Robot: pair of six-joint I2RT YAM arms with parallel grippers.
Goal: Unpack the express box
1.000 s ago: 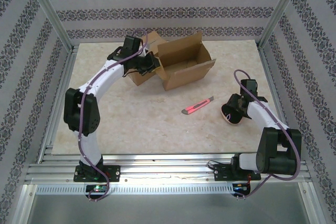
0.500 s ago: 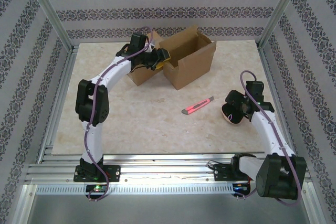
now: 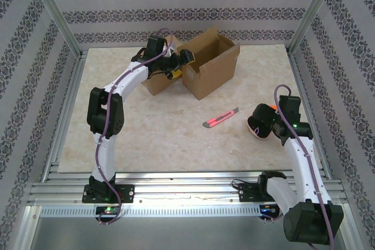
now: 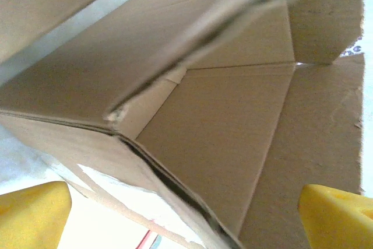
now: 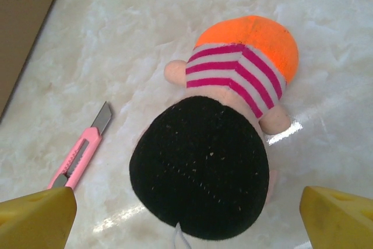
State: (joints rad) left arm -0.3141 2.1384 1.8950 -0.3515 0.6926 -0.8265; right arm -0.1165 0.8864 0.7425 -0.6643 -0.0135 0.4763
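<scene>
Box [image 3: 212,69] is sitting open at upper centre of the overhead view, flaps up, on the pale surface [image 3: 146,133]. Left arm [image 3: 126,80] is reaching to the box's left-hand side. Left jaws are standing wide apart and gripping nothing, with the yellow pads [image 4: 32,217] showing in the bottom corners of the wrist view and the box's open mouth ahead of them. Doll [image 3: 262,122] is lying at right of frame, well apart from the box and already out. Pink cutter [image 3: 221,119] is lying between the two. Right jaws are hanging open over the doll, apparently not touching it.

Risks: left jaws are sitting close to a flap, and a snag on pulling away would drag or tip the light box. The cutter's blade tip is looking exposed, and a low sweep by either arm would knock it.

Hard to read: a flap is crossing the left wrist view and hiding part of the box floor, so I cannot tell whether anything is lying inside. Cardboard panel [image 3: 153,83] under the left arm is part of a second box. Doll's face is not showing.
</scene>
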